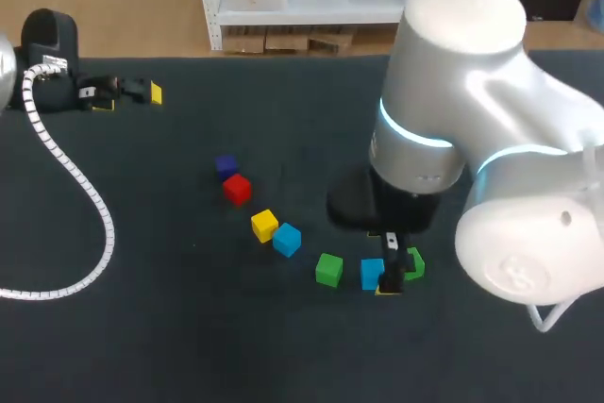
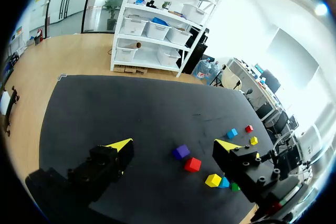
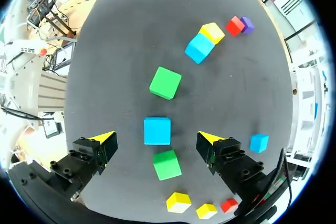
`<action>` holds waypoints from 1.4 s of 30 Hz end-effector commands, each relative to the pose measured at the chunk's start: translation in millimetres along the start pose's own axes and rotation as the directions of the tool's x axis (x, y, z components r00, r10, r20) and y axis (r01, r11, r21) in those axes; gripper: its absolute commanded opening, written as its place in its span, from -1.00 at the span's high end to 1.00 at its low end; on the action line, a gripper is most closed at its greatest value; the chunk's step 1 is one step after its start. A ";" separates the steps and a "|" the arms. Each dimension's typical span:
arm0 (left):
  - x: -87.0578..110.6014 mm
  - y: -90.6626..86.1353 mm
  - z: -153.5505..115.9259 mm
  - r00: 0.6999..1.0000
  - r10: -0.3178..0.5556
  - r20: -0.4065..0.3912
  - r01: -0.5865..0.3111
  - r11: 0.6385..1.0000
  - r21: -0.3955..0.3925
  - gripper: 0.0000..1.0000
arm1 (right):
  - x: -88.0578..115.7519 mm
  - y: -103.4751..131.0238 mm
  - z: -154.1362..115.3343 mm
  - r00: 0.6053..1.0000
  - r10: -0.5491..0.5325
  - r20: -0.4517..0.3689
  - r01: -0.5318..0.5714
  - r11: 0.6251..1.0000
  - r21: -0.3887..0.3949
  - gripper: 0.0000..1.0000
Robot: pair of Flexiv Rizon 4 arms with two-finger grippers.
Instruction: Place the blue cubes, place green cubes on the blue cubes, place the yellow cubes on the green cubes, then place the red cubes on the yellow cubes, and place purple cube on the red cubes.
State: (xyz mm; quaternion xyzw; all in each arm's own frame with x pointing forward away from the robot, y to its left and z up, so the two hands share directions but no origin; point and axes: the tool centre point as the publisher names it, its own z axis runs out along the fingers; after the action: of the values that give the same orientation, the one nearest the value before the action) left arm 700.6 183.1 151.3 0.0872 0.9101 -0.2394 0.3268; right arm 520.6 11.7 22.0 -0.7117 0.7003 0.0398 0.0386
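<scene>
Although your right gripper [image 3: 157,137] hangs low at the lower right of the head view, it is released. Its fingers stand apart on either side of a blue cube [image 3: 157,130] and clear of it. A green cube [image 3: 167,164] lies just beside that cube, and a second green cube [image 1: 328,270] lies on its other side. Your left gripper [image 2: 174,146], likewise unclenched and holding nothing, sits at the upper left, well apart from the purple cube [image 1: 226,166] and the red cube [image 1: 236,189].

Blue cube [image 3: 157,130] flat between two green cubes [image 3: 165,83], apart from both.
</scene>
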 end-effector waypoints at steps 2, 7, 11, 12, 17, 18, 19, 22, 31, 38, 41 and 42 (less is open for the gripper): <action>1.0 1.1 0.0 1.000 0.001 0.005 -0.001 1.000 0.005 -1.00 | -4.3 -8.5 16.9 1.000 0.000 -0.004 0.000 1.000 -0.002 -1.00; 1.0 1.1 0.0 1.000 0.001 0.005 -0.001 1.000 0.005 -1.00 | -6.1 -12.2 22.2 1.000 0.001 -0.012 -0.001 1.000 0.002 -1.00; 1.0 1.1 0.0 1.000 0.001 0.005 -0.001 1.000 0.005 -1.00 | -6.6 -14.6 26.1 1.000 0.002 -0.019 -0.001 1.000 0.006 -0.54; 1.0 1.1 0.0 1.000 0.001 0.005 -0.001 1.000 0.005 -1.00 | -6.4 -14.8 26.4 1.000 0.002 -0.020 -0.002 1.000 0.007 -0.36; 1.0 1.1 0.0 1.000 0.001 0.005 -0.001 1.000 0.005 -1.00 | -3.8 -15.9 28.4 0.999 0.002 -0.036 -0.002 1.000 0.021 0.29; 1.0 1.1 0.0 1.000 0.001 0.005 -0.001 1.000 0.005 -1.00 | -3.1 -16.2 28.1 0.999 0.002 -0.037 -0.002 1.000 0.022 0.40; 1.0 1.1 0.0 1.000 0.001 0.005 -0.001 1.000 0.005 -1.00 | -2.5 -16.5 27.6 0.999 0.003 -0.037 -0.002 1.000 0.022 0.67; 1.0 1.1 0.0 1.000 0.001 0.005 -0.001 1.000 0.005 -1.00 | -1.1 -18.0 25.4 0.999 0.002 -0.038 -0.002 1.000 0.021 1.00; 1.0 1.1 0.0 1.000 0.001 0.005 -0.001 1.000 0.005 -1.00 | 3.3 -51.0 6.4 0.999 0.003 -0.037 -0.001 0.998 0.064 1.00; 1.0 1.1 0.0 1.000 0.001 0.005 -0.001 1.000 0.005 -1.00 | 5.3 -95.3 -6.4 1.000 0.012 -0.015 -0.012 0.999 0.041 1.00; 1.0 1.1 0.0 1.000 0.001 0.005 -0.001 1.000 0.005 -1.00 | 4.2 -111.4 -12.1 1.000 0.011 -0.013 -0.010 0.999 0.047 1.00; 1.0 1.1 0.0 1.000 0.001 0.005 -0.001 1.000 0.005 -1.00 | 3.5 -115.3 -13.8 1.000 0.000 -0.018 0.001 0.998 0.059 1.00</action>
State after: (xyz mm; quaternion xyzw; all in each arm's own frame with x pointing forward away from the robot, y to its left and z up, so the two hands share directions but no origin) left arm 700.6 183.1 151.3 0.0872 0.9101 -0.2394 0.3268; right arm 620.2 4.3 32.4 -0.7073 0.7035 0.0042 0.0691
